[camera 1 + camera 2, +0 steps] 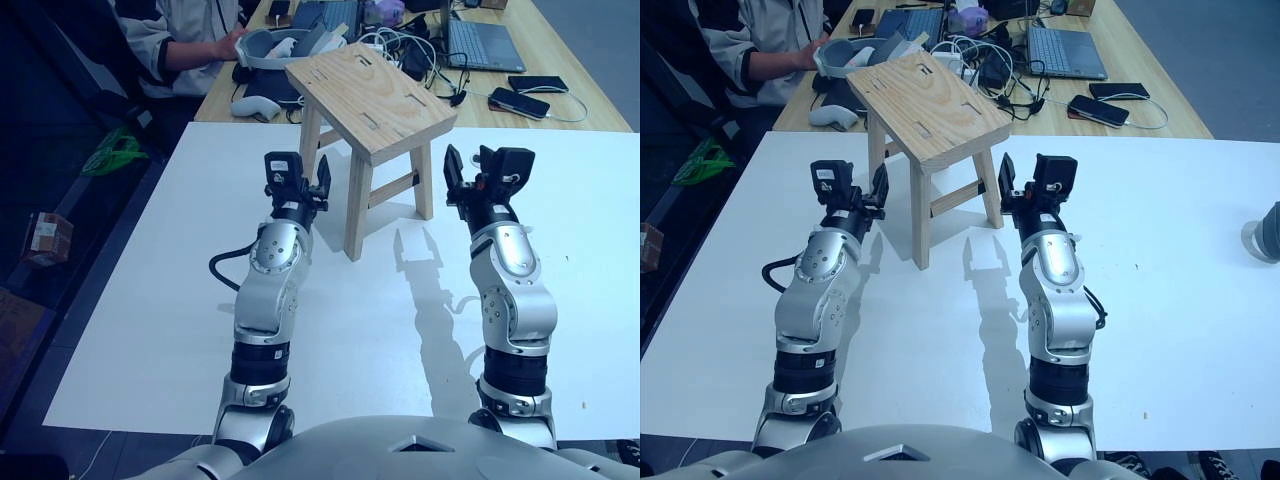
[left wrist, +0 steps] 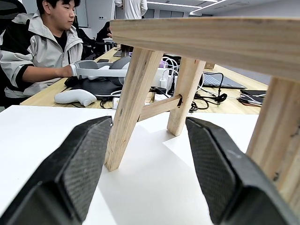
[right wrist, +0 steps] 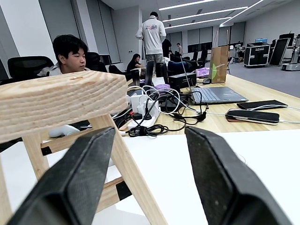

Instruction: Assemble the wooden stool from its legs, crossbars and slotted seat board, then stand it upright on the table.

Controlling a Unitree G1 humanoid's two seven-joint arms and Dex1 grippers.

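The wooden stool (image 1: 368, 100) stands upright on the white table (image 1: 150, 300), fully put together, with its slotted seat board (image 1: 925, 95) on top, and legs and crossbars (image 1: 392, 190) beneath. My left gripper (image 1: 297, 178) is open just left of the stool's near legs, holding nothing. My right gripper (image 1: 478, 170) is open just right of the stool, also holding nothing. In the left wrist view a stool leg (image 2: 129, 103) stands ahead between the fingers (image 2: 79, 164). In the right wrist view the seat board (image 3: 56, 101) and a leg (image 3: 131, 180) show beside the fingers (image 3: 220, 168).
Behind the white table is a wooden desk (image 1: 570, 70) with laptops, phones (image 1: 518, 102), cables and a white controller (image 1: 255, 105). A seated person (image 1: 180, 40) holds a headset there. A grey object (image 1: 1265, 232) sits at the table's right edge.
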